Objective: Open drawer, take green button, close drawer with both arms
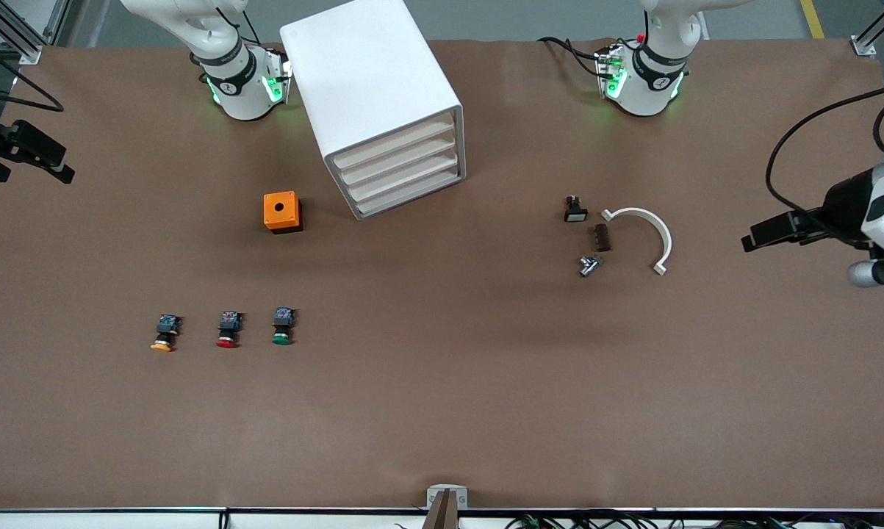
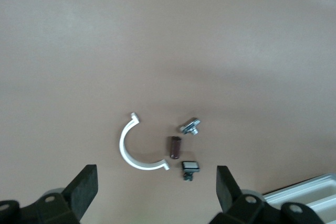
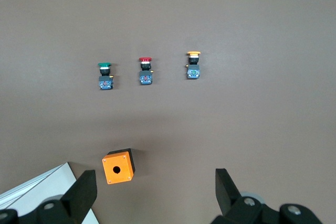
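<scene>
The green-capped button [image 1: 282,328] lies on the brown table, nearer to the front camera than the orange box, and shows in the right wrist view [image 3: 105,75]. The white drawer cabinet [image 1: 379,95] stands between the arm bases with all its drawers [image 1: 403,173] shut. My right gripper [image 3: 155,182] is open and empty, high over the right arm's end of the table [image 1: 34,158]. My left gripper [image 2: 156,182] is open and empty, high over the left arm's end [image 1: 780,231]. The right arm waits; the left arm is moving.
A red-capped button [image 1: 228,330] and a yellow-capped button [image 1: 164,333] lie beside the green one. An orange box [image 1: 282,211] with a hole stands beside the cabinet. A white arc [image 1: 644,234] and three small parts [image 1: 600,237] lie toward the left arm's end.
</scene>
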{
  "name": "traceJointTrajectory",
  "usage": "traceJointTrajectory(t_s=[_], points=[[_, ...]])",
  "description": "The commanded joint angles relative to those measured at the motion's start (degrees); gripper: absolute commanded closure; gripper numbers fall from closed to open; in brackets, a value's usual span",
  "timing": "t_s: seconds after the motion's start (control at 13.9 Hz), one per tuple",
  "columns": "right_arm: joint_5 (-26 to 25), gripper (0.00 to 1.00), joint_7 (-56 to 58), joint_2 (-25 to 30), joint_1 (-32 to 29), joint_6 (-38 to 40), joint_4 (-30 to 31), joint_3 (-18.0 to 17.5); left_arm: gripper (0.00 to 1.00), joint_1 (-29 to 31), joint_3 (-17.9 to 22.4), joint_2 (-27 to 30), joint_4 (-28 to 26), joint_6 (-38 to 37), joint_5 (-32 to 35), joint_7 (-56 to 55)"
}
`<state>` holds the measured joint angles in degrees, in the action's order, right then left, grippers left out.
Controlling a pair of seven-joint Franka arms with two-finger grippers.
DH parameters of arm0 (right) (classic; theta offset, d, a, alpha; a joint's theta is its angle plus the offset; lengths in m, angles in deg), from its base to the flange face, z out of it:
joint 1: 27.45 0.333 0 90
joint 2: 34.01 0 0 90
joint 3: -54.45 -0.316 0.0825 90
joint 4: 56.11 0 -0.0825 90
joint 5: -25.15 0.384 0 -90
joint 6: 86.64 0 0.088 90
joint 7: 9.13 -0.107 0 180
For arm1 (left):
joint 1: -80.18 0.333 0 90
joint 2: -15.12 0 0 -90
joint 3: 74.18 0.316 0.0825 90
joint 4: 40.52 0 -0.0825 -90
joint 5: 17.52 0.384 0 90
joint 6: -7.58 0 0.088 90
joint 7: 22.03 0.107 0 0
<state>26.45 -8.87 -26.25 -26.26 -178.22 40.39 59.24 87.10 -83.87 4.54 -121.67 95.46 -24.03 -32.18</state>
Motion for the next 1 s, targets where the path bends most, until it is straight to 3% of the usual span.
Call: traceJointTrajectory(t_s=[0.0, 0.14, 0.43, 0.72, 0.93], points=[[0.63, 0.00, 0.17, 1.37, -0.13, -0.53, 1.23, -0.04, 0.01, -3.29, 2.73, 5.65, -7.95, 2.63, 2.11, 1.55], [0.63, 0.00, 0.17, 1.29, -0.22, -0.35, 1.32, 0.04, 0.01, -8.21, 8.35, 8.46, -12.51, 5.70, 2.11, 1.63], [0.63, 0.00, 0.17, 1.29, -0.22, -0.09, 1.32, 0.04, 0.01, -10.51, 9.69, 11.28, -18.94, 12.12, 2.11, 1.63], [0.63, 0.00, 0.17, 1.37, -0.22, 0.26, 1.32, 0.04, 0.01, -11.31, 10.74, 11.72, -19.22, 15.47, 2.11, 1.63], [0.55, 0.00, 0.26, 1.29, -0.66, 0.09, 1.32, 0.13, 0.01, -10.78, 10.39, 11.81, -16.07, 15.04, 2.11, 1.55]])
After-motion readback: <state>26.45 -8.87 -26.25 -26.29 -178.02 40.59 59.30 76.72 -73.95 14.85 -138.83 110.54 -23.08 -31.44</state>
